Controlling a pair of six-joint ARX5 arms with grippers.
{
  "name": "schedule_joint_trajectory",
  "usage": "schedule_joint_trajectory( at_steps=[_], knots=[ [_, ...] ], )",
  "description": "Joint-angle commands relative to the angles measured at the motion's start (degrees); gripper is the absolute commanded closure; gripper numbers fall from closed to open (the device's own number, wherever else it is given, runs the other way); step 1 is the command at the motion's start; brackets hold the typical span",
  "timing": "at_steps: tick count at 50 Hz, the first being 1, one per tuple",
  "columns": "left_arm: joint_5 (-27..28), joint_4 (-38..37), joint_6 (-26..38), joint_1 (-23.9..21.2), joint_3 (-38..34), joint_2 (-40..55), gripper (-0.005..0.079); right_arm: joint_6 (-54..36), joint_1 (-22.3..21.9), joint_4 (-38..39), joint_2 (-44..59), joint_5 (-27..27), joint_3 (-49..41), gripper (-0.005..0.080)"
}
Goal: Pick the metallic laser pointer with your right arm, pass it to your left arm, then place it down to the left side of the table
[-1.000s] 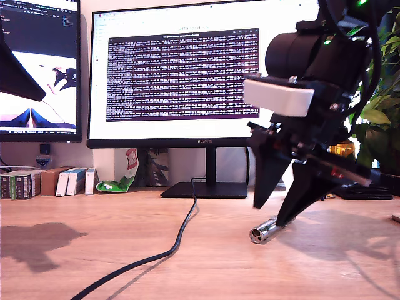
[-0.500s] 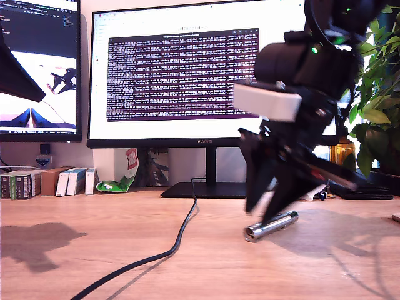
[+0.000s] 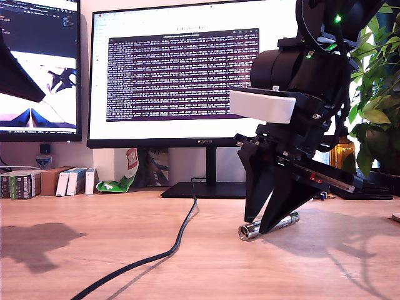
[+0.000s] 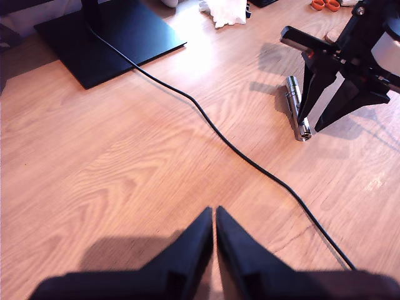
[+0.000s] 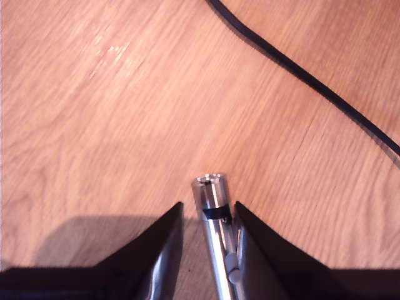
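The metallic laser pointer (image 3: pixel 267 226) lies flat on the table (image 3: pixel 206 269), toward the exterior view's right and well short of the table's front edge, with its lens end turned toward that view's left. You can see my second gripper (image 5: pixel 207 220) straddling it: one black finger (image 5: pixel 164 250) stands on each side of the barrel, and in the second wrist view a narrow strip of wood shows between the metal and the finger on one side, so the jaws look parted rather than clamped, though the other finger may be touching and the view is too close to be sure. In that view the pointer (image 5: pixel 214 232) is cut off by the frame edge, so you see only its front half. In the exterior view the fingers hide the middle of the barrel, and the arm's upper joints run out of the frame. My first gripper (image 4: pixel 214 232) hangs above bare wood with its fingertips pressed together on nothing. From there you see the pointer (image 4: pixel 296 114) well apart from it, on the far side of the black cable (image 4: pixel 237 150) that crosses the table from the monitor stand (image 4: pixel 106 37). In the exterior view the first arm shows only as a dark wedge at the left edge, too little to read.
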Motion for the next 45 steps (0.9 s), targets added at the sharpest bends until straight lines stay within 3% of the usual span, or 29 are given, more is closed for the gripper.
schedule_joint_trajectory(
  at_steps=[1, 33, 36, 41, 45],
  knots=[
    [0.20, 0.04, -0.39, -0.26, 0.13, -0.11, 0.0752, -0.17, 0.22, 0.07, 0.79, -0.37, -0.61, 0.0533],
    [0.20, 0.00, -0.42, -0.26, 0.13, -0.11, 0.0752, 0.04, 0.11, 0.35, 3.04, -0.83, -0.61, 0.0545],
    [0.20, 0.02, -0.42, -0.26, 0.13, -0.11, 0.0752, 0.04, -0.02, 0.31, 3.04, -1.01, -0.61, 0.0602],
    [0.28, 0.02, -0.42, -0.26, 0.13, -0.11, 0.0752, 0.02, -0.24, 0.68, 3.04, -3.13, -0.61, 0.0770],
    [0.68, 0.24, -0.42, -0.26, 0.13, -0.11, 0.0752, 0.11, -0.22, 2.08, 3.02, -3.91, -0.61, 0.0762]
  ],
)
